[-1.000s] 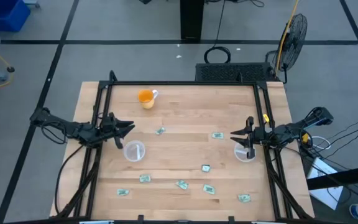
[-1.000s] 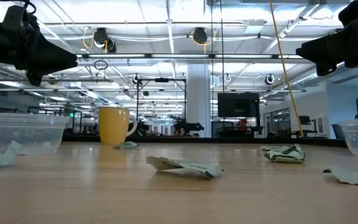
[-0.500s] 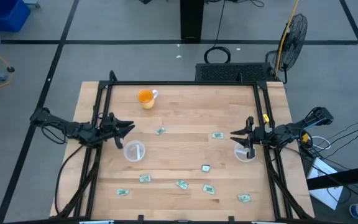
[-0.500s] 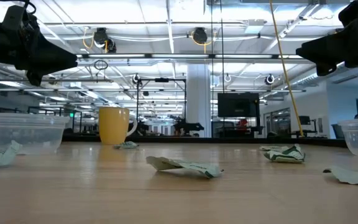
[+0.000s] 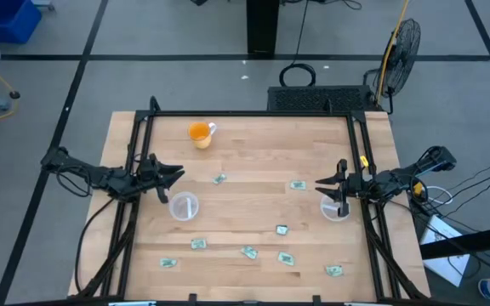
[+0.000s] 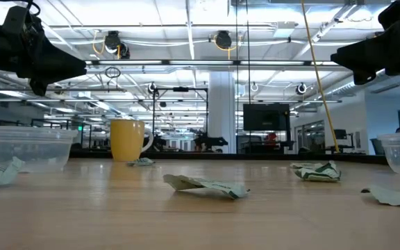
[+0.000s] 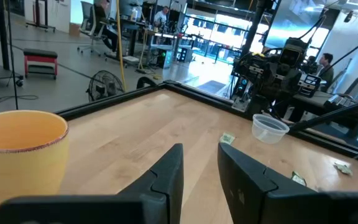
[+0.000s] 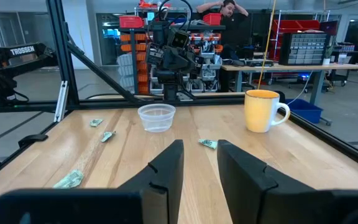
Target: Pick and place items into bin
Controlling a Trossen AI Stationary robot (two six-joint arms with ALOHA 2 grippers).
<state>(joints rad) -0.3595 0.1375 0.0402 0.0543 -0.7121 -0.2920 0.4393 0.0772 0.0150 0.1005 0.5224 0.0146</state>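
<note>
Left end effector (image 5: 177,174) hovers above the counter (image 5: 245,217) at its left edge, just above-left of the left clear cup (image 5: 184,206) in the high view. Fingers (image 7: 166,177) sit close together with a narrow gap, nothing between them.

Right end effector (image 5: 320,182) hovers at the right side, beside the right clear cup (image 5: 336,209). Fingers (image 8: 166,168) likewise a narrow gap apart, holding nothing.

Packets all lie flat on the counter, none in either cup as far as the high view shows:
- packet near centre (image 5: 219,178), right of the left end effector
- packet (image 5: 298,184) just left of the right end effector
- packet (image 5: 282,229) mid-counter, lower right
- packet (image 5: 198,244) below the left cup
- packet (image 5: 249,252) and packet (image 5: 286,258) near the front, close together
- packet (image 5: 169,263) front left
- packet (image 5: 334,271) front right

Orange mug (image 5: 199,133) stands upright at the far left of the counter, well apart from the packets. Low view shows a crumpled packet (image 6: 203,185) in the foreground and the mug behind it.
</note>
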